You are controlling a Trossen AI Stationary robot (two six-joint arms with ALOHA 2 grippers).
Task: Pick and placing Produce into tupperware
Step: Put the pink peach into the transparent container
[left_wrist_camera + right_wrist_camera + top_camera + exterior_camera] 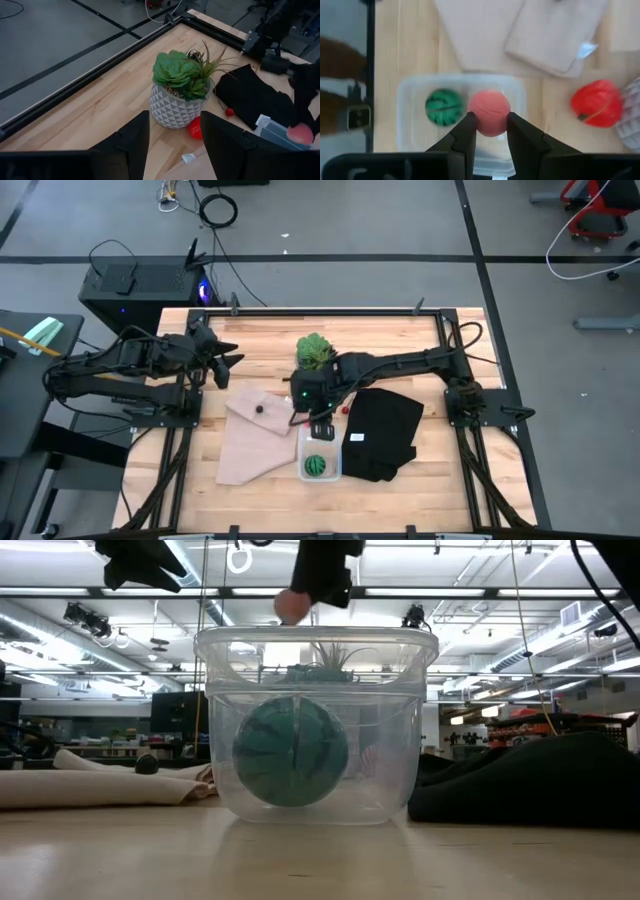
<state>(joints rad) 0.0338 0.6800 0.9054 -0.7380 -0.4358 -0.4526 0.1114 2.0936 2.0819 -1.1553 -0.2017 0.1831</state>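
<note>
1. The tupperware (320, 463) sits on the tabletop (250, 340) between the tan cloth (255, 442) and the black cloth (383, 432), near the front edge in the high view
2. A dark green striped ball (443, 106) lies inside the tupperware, resting on its floor toward one side; the low view shows it through the clear wall
3. The right tool (491, 131) hangs directly above the tupperware, its two fingers clamped on a pink-red ball (490, 112) that is held above the container's rim
4. A red piece (596, 103) lies on the bare wood just beside the white pot of the spiky green plant (182, 87)
5. A tiny red piece (229, 112) lies at the edge of the black cloth, near the plant
6. A small dark piece (259, 407) rests on the tan cloth
7. The left tool (174, 137) is raised over the tabletop's far left part, well apart from the tupperware, fingers parted and holding nothing, facing the plant
</note>
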